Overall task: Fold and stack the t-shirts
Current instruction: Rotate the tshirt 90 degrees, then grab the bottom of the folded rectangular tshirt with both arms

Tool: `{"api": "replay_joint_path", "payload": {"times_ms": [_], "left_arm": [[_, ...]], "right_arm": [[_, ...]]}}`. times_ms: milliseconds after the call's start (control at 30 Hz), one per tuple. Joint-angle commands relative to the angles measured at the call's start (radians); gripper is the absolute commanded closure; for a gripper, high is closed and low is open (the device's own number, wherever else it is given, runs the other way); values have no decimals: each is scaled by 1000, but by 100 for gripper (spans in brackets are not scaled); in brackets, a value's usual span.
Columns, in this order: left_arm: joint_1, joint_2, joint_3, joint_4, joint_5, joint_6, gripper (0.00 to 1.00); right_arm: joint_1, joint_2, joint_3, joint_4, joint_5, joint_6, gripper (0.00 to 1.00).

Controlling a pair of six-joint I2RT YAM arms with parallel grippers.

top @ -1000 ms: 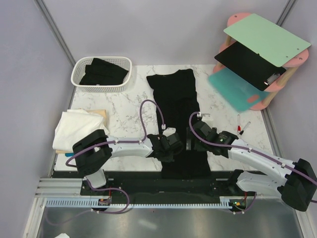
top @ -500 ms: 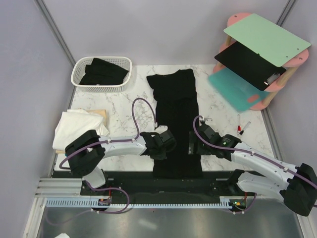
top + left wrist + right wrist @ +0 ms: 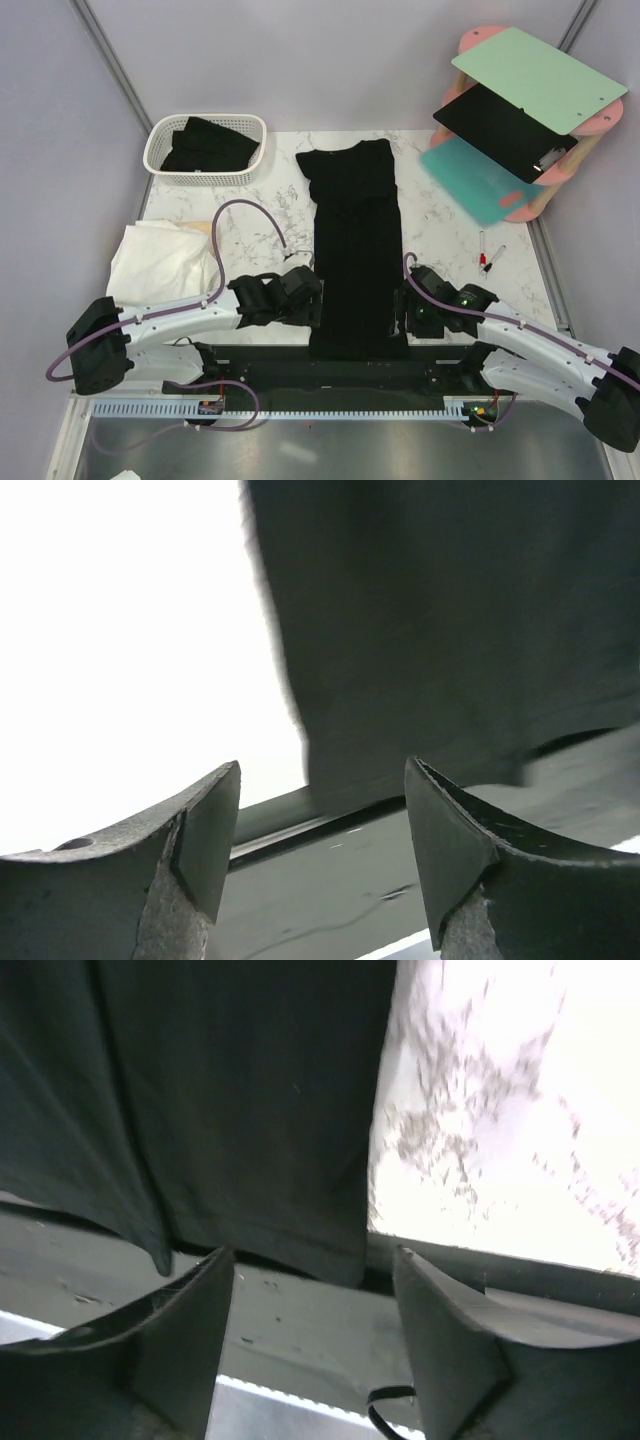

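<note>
A black t-shirt (image 3: 355,250) lies flat as a long narrow strip down the middle of the marble table (image 3: 450,230), its hem at the near edge. My left gripper (image 3: 304,295) sits just left of the strip's lower part, open with nothing in it. The left wrist view shows the left gripper (image 3: 322,780) empty, with the shirt's (image 3: 450,630) left edge and hem ahead of it. My right gripper (image 3: 405,312) is just right of the strip, also open. Between the right gripper's (image 3: 312,1260) fingers there is nothing, and the shirt's (image 3: 230,1090) right hem corner lies ahead. White and cream t-shirts (image 3: 160,260) are piled at the left.
A white lattice basket (image 3: 160,160) with black shirts (image 3: 208,145) stands at the back left. A pink rack (image 3: 590,130) at the back right holds green, black and teal boards. Two markers (image 3: 488,260) lie right of the strip. A black rail (image 3: 360,375) runs along the table's near edge.
The left gripper has opened and let go of the black shirt. The left gripper has drawn outward and the right one nearer, off the cloth. The shirt's lower part now lies flat and straight.
</note>
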Motion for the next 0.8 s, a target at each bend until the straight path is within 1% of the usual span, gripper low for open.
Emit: {"api": "replay_joint_path", "payload": {"times_ms": [0, 67, 100, 300, 533, 767], "left_arm": [[1, -6, -102, -37, 41, -82, 26], [-2, -9, -148, -27, 50, -103, 27], [-2, -14, -162, -16, 55, -108, 26], [-4, -64, -263, 110, 90, -140, 27], [-4, -52, -291, 208, 113, -156, 27], [-14, 6, -289, 248, 163, -156, 29]], "right_arm": [[-1, -21, -48, -36, -96, 30, 35], [-1, -26, -62, -33, -109, 33, 37], [-1, -31, -73, -32, -120, 37, 41], [-1, -32, -93, -6, -129, 49, 43], [-1, -14, -145, 112, -156, 79, 44], [-1, -5, -163, 142, -140, 81, 45]]}}
